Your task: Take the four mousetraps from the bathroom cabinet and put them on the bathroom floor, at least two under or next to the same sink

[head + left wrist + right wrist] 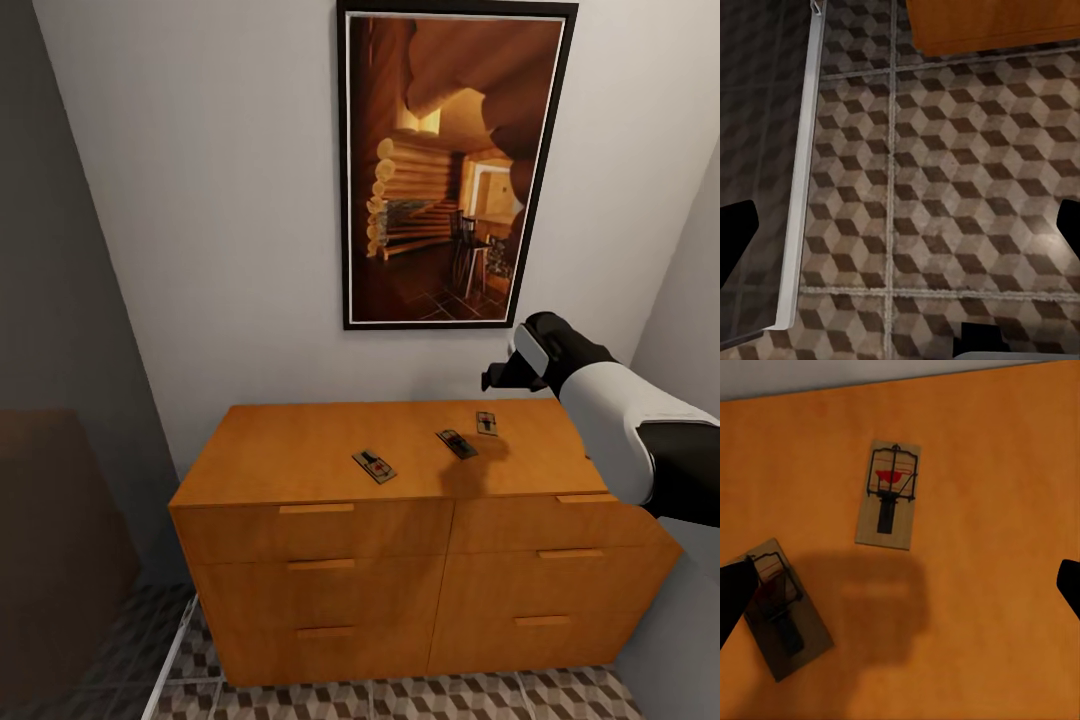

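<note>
Cabinet (300, 450): we see three mousetraps lying flat on its top.
Mousetraps: one (374, 466) near the front edge, mid-width; two (456, 443) (487, 422) toward the back right corner.
Right jaws (900, 585): held apart above the right-hand pair, grasping nothing.
Left jaws (900, 232): spread, empty, over the tiled floor (945, 187).

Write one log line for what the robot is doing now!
phase: reaching | right gripper: open above cabinet top | mousetraps on top: three seen | held: nothing
</note>
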Robot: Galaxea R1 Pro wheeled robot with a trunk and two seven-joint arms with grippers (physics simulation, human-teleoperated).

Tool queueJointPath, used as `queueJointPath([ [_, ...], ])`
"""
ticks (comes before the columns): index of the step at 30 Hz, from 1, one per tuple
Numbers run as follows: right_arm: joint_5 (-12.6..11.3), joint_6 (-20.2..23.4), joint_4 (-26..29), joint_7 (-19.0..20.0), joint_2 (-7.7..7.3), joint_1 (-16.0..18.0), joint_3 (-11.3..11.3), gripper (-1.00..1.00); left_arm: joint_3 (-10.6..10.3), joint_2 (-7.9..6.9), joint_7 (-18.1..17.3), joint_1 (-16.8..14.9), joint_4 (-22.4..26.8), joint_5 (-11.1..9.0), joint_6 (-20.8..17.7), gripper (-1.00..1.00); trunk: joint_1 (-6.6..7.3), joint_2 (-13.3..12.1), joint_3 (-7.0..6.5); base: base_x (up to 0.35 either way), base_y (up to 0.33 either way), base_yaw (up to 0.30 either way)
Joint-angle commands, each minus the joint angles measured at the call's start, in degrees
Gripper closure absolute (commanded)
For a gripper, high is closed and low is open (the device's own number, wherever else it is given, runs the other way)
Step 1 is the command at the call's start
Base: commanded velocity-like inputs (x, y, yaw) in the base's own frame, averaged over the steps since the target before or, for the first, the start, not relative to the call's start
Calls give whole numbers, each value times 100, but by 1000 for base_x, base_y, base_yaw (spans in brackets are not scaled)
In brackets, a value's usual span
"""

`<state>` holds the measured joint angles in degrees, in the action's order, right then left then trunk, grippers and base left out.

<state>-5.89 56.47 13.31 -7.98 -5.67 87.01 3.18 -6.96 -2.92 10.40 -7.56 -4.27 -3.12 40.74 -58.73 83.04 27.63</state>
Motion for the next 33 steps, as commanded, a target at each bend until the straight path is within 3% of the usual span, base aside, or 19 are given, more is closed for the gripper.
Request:
queueJointPath([
  [1,-62,22,-1,-37,-4,2,33,-100,-48,2,15,-9,-22,-30,31,-100,0,3,6,0,0,0],
  [33,-70,13,-13,-20,-17,1,67,-100,-46,2,15,-13,-22,-30,31,-100,0,3,56,0,0,0],
])
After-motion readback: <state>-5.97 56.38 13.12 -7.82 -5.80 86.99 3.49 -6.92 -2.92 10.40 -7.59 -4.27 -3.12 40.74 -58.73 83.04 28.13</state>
